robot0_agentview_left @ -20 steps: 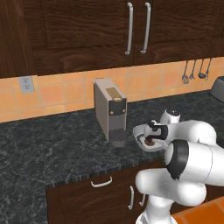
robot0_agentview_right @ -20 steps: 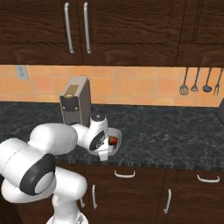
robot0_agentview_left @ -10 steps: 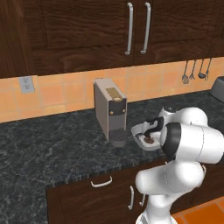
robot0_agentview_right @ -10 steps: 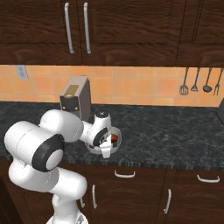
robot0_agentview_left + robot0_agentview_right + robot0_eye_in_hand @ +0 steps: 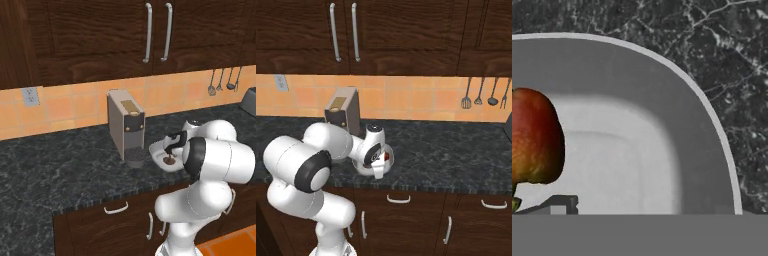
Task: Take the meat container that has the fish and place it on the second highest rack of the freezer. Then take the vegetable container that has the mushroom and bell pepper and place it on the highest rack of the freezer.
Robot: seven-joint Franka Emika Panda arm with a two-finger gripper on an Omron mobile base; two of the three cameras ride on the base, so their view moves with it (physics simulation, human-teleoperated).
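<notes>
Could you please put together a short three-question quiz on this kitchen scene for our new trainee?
1. True or false: the hand is lifting the vegetable container clear of the counter.
2. What stands on the counter directly beside the container? A) a toaster B) a coffee machine C) a kettle
3. Which red item lies inside the container in the hand view?

Key
1. False: the container sits on the counter and the hand is open above it.
2. B, the coffee machine.
3. The bell pepper.
</notes>
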